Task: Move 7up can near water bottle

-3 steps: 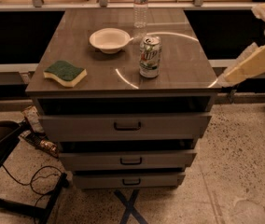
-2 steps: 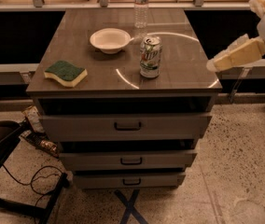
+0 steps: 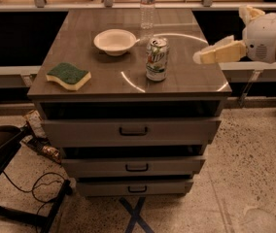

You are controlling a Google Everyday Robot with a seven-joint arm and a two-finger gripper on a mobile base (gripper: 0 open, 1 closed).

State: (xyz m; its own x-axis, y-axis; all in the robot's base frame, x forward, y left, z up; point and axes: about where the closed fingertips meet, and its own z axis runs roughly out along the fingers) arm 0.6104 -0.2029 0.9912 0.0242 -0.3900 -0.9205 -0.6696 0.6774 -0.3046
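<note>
The 7up can stands upright on the brown cabinet top, right of the middle. The water bottle stands upright at the far edge of the top, behind the can and well apart from it. My gripper comes in from the right at about the can's height, over the top's right edge. It is a short gap to the right of the can and touches nothing.
A white bowl sits left of the can, in front of the bottle. A green and yellow sponge lies near the front left corner. Below the top are three drawers. A dark chair base and cables are on the floor at left.
My gripper and arm have moved to the left and farther back, from beside the front right corner to over the right edge, nearer the can. The can, bottle, bowl and sponge have not moved.
</note>
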